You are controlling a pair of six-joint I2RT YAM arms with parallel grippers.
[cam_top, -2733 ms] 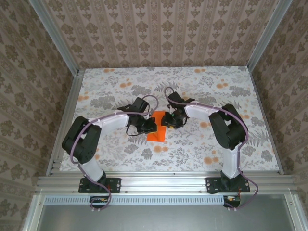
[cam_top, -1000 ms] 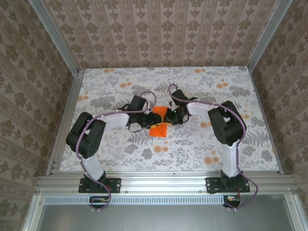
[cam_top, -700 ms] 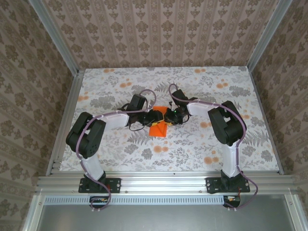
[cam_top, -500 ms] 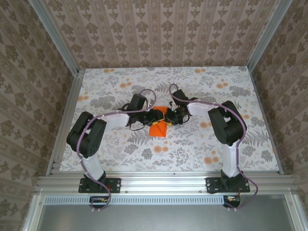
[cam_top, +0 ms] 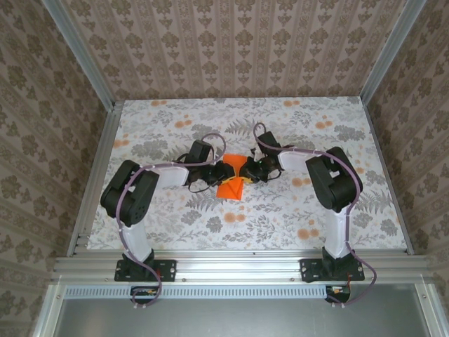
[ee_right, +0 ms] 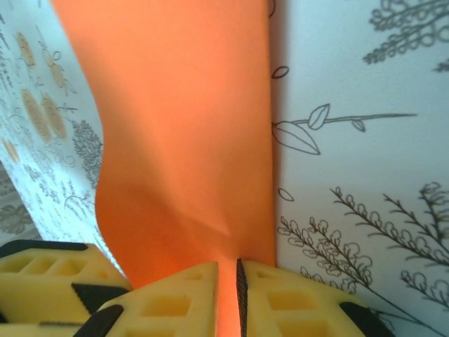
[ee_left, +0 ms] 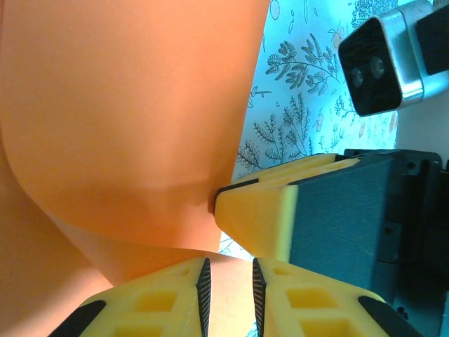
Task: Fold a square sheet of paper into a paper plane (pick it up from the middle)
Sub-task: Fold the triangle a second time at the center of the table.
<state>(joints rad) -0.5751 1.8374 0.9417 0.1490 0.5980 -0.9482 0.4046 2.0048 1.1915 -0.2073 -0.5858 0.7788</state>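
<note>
The square sheet of paper (cam_top: 232, 184) is bright orange and stands bent up off the flowered tablecloth between both grippers. In the top view my left gripper (cam_top: 222, 171) meets it from the left and my right gripper (cam_top: 248, 170) from the right. In the right wrist view the sheet (ee_right: 182, 126) runs into my right gripper (ee_right: 228, 267), whose yellow fingers stand a narrow gap apart. In the left wrist view the curved sheet (ee_left: 126, 105) passes between the fingers of my left gripper (ee_left: 228, 265), which stand a narrow gap apart. A right finger (ee_left: 256, 217) presses on the sheet just above them.
The table (cam_top: 300, 208) carries a grey and orange flower-print cloth, with patterned walls on three sides and an aluminium rail (cam_top: 238, 265) at the near edge. The right wrist camera (ee_left: 382, 67) sits close in front of my left gripper.
The sheet still stands bent up between the grippers. Over the last second the left jaws have narrowed around it, and both grippers stayed close together.
</note>
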